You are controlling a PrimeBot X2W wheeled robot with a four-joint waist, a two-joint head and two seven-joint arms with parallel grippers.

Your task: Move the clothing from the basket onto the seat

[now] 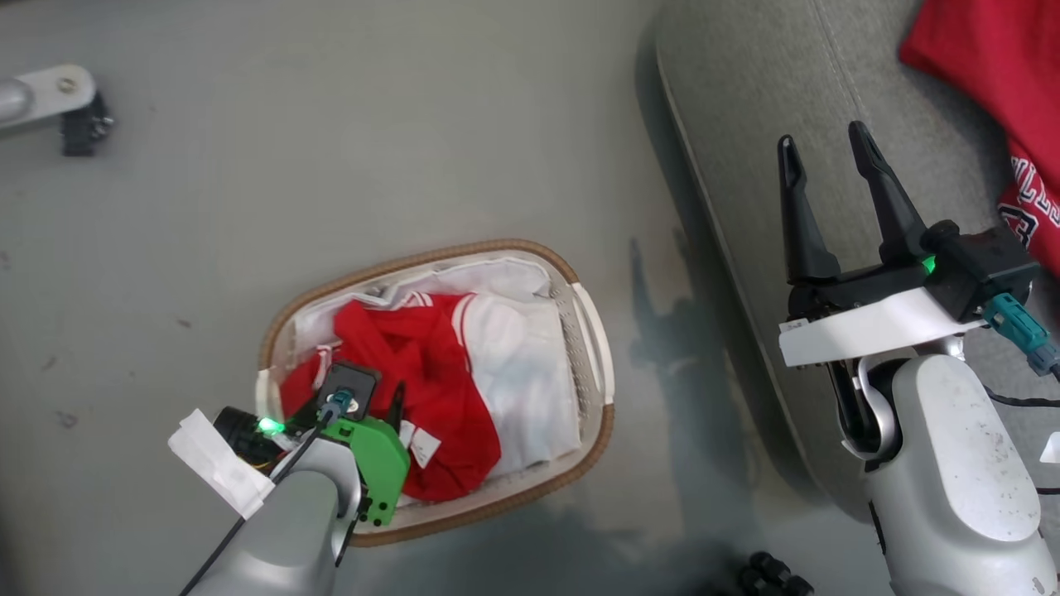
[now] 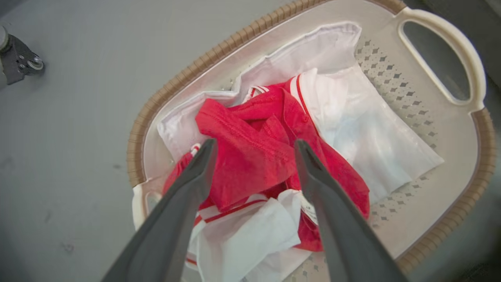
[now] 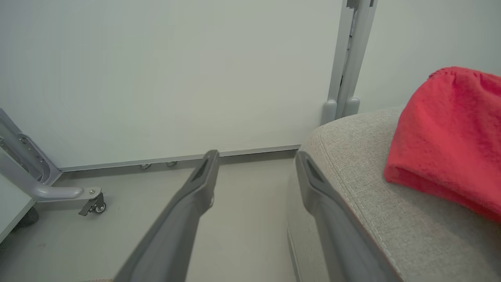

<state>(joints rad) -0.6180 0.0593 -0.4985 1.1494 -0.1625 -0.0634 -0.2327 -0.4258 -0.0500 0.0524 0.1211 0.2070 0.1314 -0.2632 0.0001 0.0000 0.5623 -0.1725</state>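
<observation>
The left end effector [image 2: 255, 143], its two long dark fingers spread wide and holding nothing, hung over the basket [image 2: 176, 84], the tips on either side of a bunched ridge of red clothing [image 2: 250, 156]; whether they touched the fabric could not be told. The clothing, a soft knit with white stripe trim and white panels, lay crumpled in the middle of the basket on a smooth, plain white liner [image 2: 375, 137] that was rucked against the walls. The basket was an oval of white plastic with diamond-shaped perforations, a brown woven rim and a looped handle cut-out, standing on the matt grey floor [image 1: 248, 165].

To the right, the right end effector [image 1: 821, 136] was held just above the rounded edge of the seat [image 1: 745, 99], its tapered fingers likewise spread and empty. The seat was upholstered in coarse grey fabric with a stitched seam following its curved edge. A second red garment [image 1: 994, 66] with white lettering lay on the cushion, apart from the fingers.

Beyond, a metal leg with a small caster [image 3: 90, 196] stood at the foot of a plain pale wall [image 3: 156, 70].
</observation>
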